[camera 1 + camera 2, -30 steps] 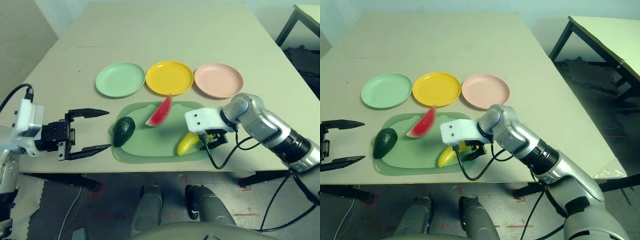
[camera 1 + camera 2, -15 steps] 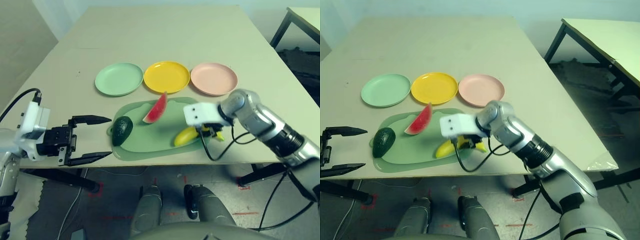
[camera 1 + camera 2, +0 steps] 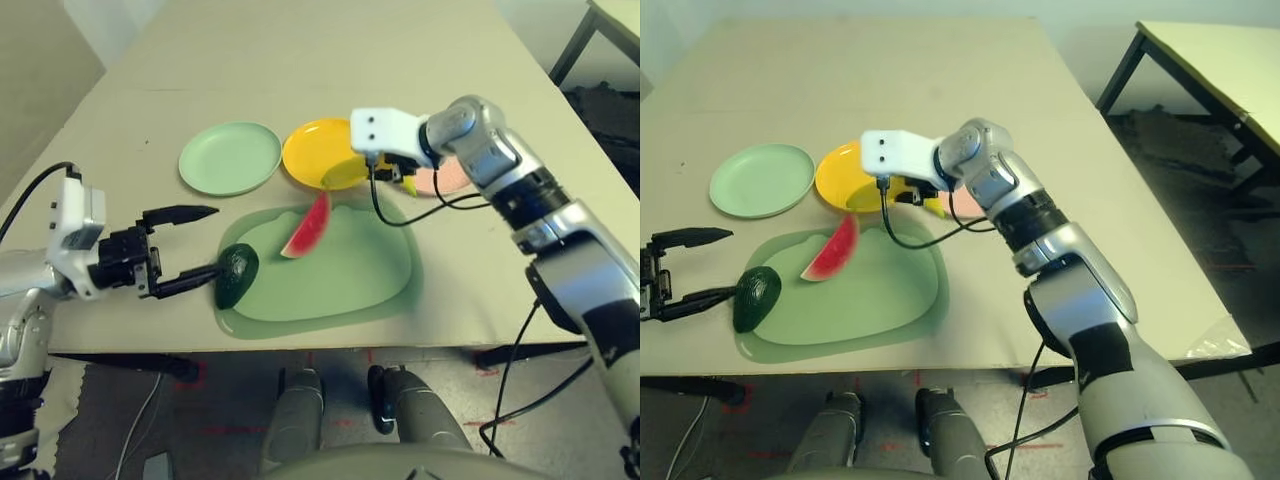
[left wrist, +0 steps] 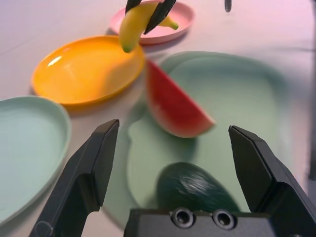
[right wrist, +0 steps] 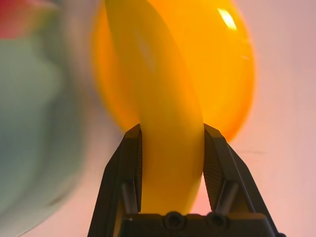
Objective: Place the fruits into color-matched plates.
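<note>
Right gripper [image 5: 172, 173] clamped on the banana [image 5: 163, 113], holding it in the air at the near right rim of the yellow plate [image 3: 318, 150], upper centre of the left eye frame. In the left wrist view the banana [image 4: 132, 24] hangs from the black fingers [image 4: 160, 12] between the yellow plate and the pink plate [image 4: 178, 17]. Pink plate partly hidden behind the right arm in the head views.

Mint green plate [image 3: 230, 157] sits left of the yellow one, just beside it. Watermelon wedge [image 3: 309, 225] stands tilted on the upper part of the green mat [image 3: 345, 275], centre frame, below the yellow plate. Avocado [image 3: 236, 274] lies on the mat's left end.

Left gripper [image 3: 195, 247] at left of frame, jaws wide apart, nothing held; lower fingertip [image 3: 205, 275] reaches right up to the avocado, contact cannot be told. The plates and the mat rest on the beige bench [image 3: 300, 60].
</note>
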Controlling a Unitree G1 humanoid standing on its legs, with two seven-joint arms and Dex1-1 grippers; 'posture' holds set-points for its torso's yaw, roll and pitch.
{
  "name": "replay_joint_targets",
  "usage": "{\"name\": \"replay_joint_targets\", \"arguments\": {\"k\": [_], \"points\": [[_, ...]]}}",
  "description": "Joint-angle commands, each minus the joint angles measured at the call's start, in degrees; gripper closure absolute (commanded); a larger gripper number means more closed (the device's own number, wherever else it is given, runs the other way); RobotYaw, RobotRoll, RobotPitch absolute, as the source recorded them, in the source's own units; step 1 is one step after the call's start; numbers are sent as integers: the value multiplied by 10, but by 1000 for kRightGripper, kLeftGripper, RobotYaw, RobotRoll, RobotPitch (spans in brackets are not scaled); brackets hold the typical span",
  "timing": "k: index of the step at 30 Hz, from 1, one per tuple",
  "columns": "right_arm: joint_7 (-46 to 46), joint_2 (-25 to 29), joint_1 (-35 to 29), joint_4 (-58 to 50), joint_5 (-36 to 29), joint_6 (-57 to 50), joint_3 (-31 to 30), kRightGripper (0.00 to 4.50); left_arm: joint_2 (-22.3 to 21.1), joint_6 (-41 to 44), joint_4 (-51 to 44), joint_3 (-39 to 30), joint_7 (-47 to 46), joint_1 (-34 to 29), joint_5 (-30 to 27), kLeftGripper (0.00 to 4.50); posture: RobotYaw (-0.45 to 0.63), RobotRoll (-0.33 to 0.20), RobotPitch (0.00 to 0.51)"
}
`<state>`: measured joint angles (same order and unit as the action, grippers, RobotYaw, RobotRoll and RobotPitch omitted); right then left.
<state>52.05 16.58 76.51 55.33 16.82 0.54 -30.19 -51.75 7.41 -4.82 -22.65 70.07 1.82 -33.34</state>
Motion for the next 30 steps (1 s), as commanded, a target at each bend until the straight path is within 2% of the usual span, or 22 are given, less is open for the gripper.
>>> {"name": "replay_joint_targets", "arguments": {"k": [1, 7, 20, 30], "points": [[-56, -28, 26, 91, 20, 54, 12, 2812, 7, 16, -20, -8, -29, -14, 4, 0, 159, 0, 159], [-140, -71, 41, 180, 52, 103, 11, 2812, 15, 44, -47, -17, -97, -23, 13, 0, 184, 0, 167], [-238, -99, 38, 222, 112, 129, 5, 2812, 16, 57, -70, -23, -130, -40, 10, 0, 204, 0, 180], [-241, -105, 36, 225, 118, 126, 19, 2812, 26, 82, -76, -17, -169, -14, 7, 0, 196, 0, 190]]}}
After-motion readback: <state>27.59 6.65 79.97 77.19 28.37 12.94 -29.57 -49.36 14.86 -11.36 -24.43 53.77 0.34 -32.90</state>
